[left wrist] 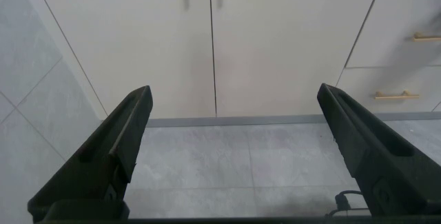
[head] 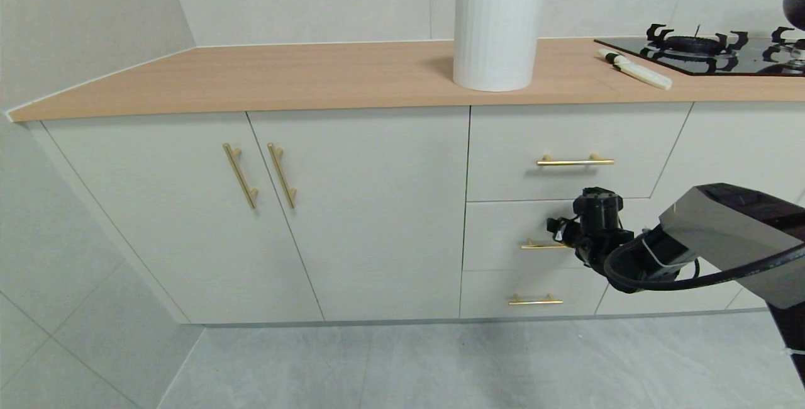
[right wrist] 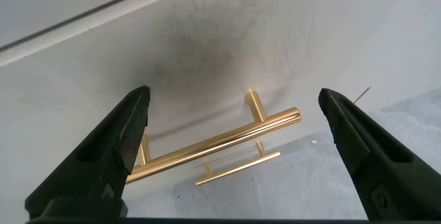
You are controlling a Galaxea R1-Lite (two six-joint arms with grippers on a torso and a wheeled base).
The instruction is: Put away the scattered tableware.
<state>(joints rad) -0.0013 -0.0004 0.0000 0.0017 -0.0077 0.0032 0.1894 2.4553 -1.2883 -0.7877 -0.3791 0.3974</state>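
In front of the middle drawer handle [right wrist: 220,141] the right claw [right wrist: 234,100] gapes wide and empty, framing the bar; shut near the bar's end, it could slip off when pulled. Its wrist view shows that line-up, the head view instead the white utensil [head: 635,70] on the bench [head: 314,75], up right of the handle; the left claw [left wrist: 234,93] hangs equally open, empty.

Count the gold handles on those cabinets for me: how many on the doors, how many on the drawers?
Vertical gold metal door handles: 2
Horizontal gold metal drawer handles: 3
Total: 5
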